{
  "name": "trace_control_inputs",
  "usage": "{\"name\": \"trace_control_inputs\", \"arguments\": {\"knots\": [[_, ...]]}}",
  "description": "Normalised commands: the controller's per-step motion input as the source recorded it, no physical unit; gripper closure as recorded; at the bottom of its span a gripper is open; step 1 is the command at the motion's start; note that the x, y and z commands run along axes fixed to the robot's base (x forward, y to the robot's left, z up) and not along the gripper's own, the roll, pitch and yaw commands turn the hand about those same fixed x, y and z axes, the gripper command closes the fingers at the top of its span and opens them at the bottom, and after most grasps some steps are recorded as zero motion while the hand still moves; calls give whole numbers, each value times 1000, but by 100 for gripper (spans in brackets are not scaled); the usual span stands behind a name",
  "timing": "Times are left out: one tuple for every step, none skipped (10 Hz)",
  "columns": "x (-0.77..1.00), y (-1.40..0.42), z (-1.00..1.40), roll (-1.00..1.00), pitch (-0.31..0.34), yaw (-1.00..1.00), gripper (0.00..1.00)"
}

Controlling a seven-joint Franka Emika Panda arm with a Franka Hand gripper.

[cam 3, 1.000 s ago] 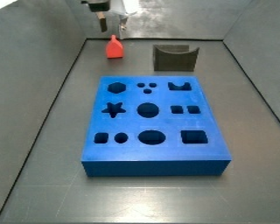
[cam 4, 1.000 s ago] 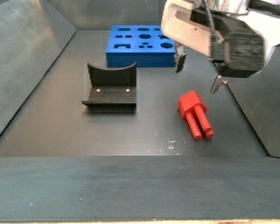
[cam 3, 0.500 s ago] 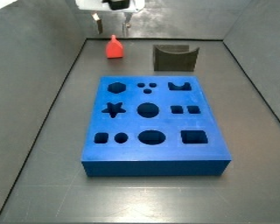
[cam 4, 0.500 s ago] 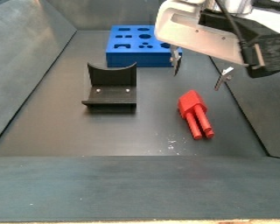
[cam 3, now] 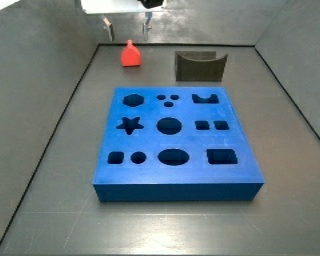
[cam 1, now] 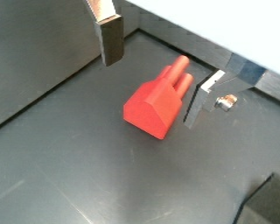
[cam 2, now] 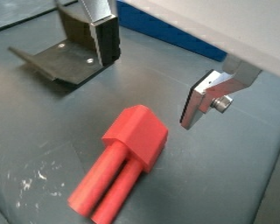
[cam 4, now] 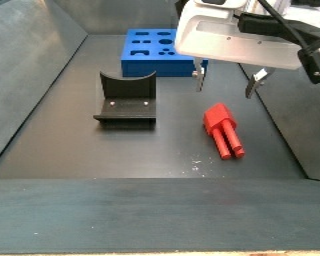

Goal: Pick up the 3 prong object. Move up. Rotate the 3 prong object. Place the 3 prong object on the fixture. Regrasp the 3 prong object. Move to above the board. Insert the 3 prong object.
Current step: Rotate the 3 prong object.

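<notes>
Poised over the red 3 prong object [cam 1: 157, 100], flat on the dark floor [cam 4: 149, 150] near the right wall, well apart from the fixture [cam 4: 124, 100] and the board [cam 4: 160, 53]. Gripper [cam 1: 154, 66] above it with fingers [cam 1: 109, 41] apart, empty, one plate to each side of the piece (long axis apparently running along the gap, not across it). Pickup not yet made.

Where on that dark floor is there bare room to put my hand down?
Bare floor runs along both long sides of the board and in front of the fixture. It is crowded by the 3 prong object, where the open tool hangs just above it.
</notes>
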Motion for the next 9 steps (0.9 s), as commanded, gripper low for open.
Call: {"name": "trace_control_inputs", "arguments": {"knots": [[37, -10, -46, -1, 17, 364, 0], [37, -9, -45, -1, 16, 238, 0], [0, 0, -1000, 0, 0, 0, 0], [10, 1, -1000, 1, -13, -36, 0], [24, 2, -1000, 2, -35, -36, 0], [33, 2, -1000, -15, -62, -28, 0], [34, 3, -1000, -24, -70, -23, 0], [39, 4, -987, -45, -82, -13, 0], [41, 5, -897, -59, -90, -8, 0]]}}
